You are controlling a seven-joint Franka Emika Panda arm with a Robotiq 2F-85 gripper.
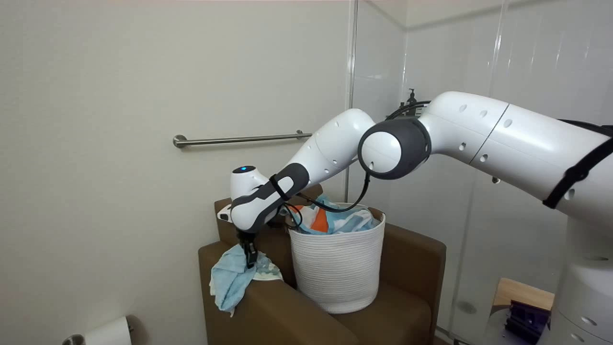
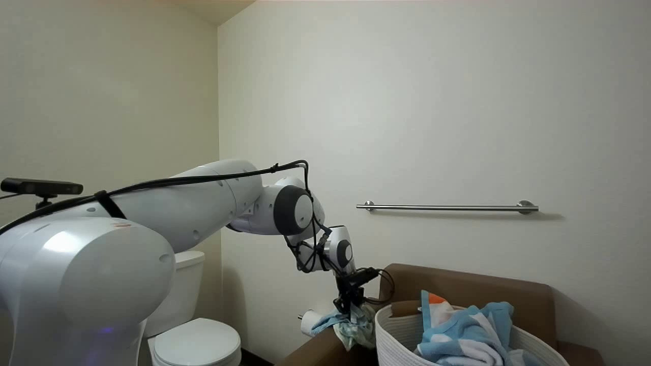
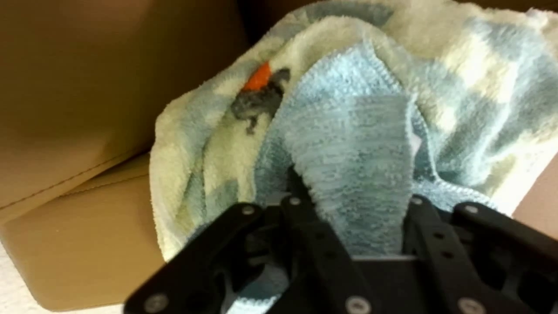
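Wrist view | pincer (image 3: 355, 187) straddles a fold of blue cloth (image 3: 348, 135); cannot tell whether it pinches firmly | cloth drapes over the brown armrest (image 1: 292, 311), near the white basket (image 1: 337, 273) | step, seemingly: gripping | next move calls for a secure hold before lifting

The white arm (image 1: 455, 127) has black cables (image 2: 224, 177) and pincer (image 3: 357, 194).

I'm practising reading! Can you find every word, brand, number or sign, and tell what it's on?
None can be read.
Patterned cloth: an orange-and-dark figure, no letters visible.
Reddish mark on the robot arm: too small and blurred.
Dark pump bottle: any label is too small.
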